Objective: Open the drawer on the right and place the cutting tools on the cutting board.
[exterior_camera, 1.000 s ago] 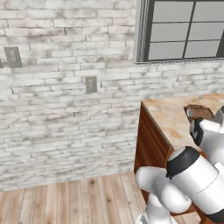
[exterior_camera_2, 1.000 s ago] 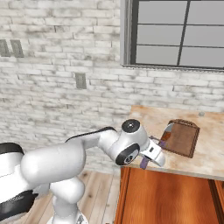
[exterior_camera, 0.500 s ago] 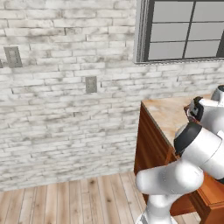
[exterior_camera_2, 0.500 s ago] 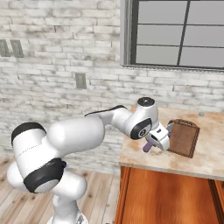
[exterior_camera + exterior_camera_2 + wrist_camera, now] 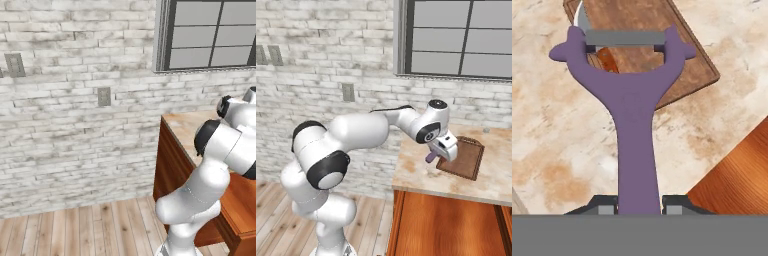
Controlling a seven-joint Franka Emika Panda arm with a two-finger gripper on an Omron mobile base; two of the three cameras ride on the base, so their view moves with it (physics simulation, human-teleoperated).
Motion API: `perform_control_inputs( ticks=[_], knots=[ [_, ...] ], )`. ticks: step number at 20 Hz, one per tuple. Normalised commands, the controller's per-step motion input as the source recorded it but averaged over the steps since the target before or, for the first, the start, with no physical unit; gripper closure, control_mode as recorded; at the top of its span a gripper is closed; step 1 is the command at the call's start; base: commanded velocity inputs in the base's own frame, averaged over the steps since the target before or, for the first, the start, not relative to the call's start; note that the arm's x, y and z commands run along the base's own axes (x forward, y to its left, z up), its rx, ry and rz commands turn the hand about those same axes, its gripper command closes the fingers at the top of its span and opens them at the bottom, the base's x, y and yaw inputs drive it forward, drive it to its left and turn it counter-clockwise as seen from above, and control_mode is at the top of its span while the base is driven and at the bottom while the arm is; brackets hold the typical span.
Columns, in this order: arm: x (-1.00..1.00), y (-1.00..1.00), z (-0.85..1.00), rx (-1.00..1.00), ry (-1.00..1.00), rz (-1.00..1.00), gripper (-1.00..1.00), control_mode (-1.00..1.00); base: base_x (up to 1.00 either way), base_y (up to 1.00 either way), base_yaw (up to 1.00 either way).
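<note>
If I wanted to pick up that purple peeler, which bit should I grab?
Grab the long straight handle of the purple peeler, coming from its tail end, away from the grey blade. The handle is slim and even, so jaws fit around it. The gripper holds it just so, low on the handle, above the cutting board.

Knife (image 5: pixel 587 30) perhaps, mostly behind peeler (image 5: pixel 634 125)

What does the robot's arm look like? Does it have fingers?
The arm is made of fat, smooth white tubes joined by dark grey, rounded joints, like big elbows. At its end sits a boxy white hand, the gripper. It has just two small fingers, dark with lighter grey pads, not five like yours. No cables or writing can be seen on it.
</note>
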Motion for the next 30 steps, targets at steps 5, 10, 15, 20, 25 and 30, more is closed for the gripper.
perform_control_inputs(
  ticks=[5,10,15,20,25,30],
  knots=[
    [0.45,-0.07,-0.24,-0.08,-0.02,0.00,1.00,-1.00,0.00,0.00,0.00],
    [0.22,-0.08,-0.21,-0.12,-0.04,0.00,1.00,-1.00,0.00,0.00,0.00],
    [0.12,-0.15,-0.23,-0.08,-0.02,0.00,1.00,-1.00,0.00,0.00,0.00],
    [0.32,-0.37,-0.08,-0.01,-0.01,0.00,1.00,-1.00,0.00,0.00,0.00],
    [0.61,-0.71,0.00,0.04,-0.01,0.00,-1.00,-1.00,0.00,0.00,0.00],
    [0.00,0.00,0.04,0.00,0.01,0.01,-1.00,-1.00,0.00,0.00,0.00]
  ],
)
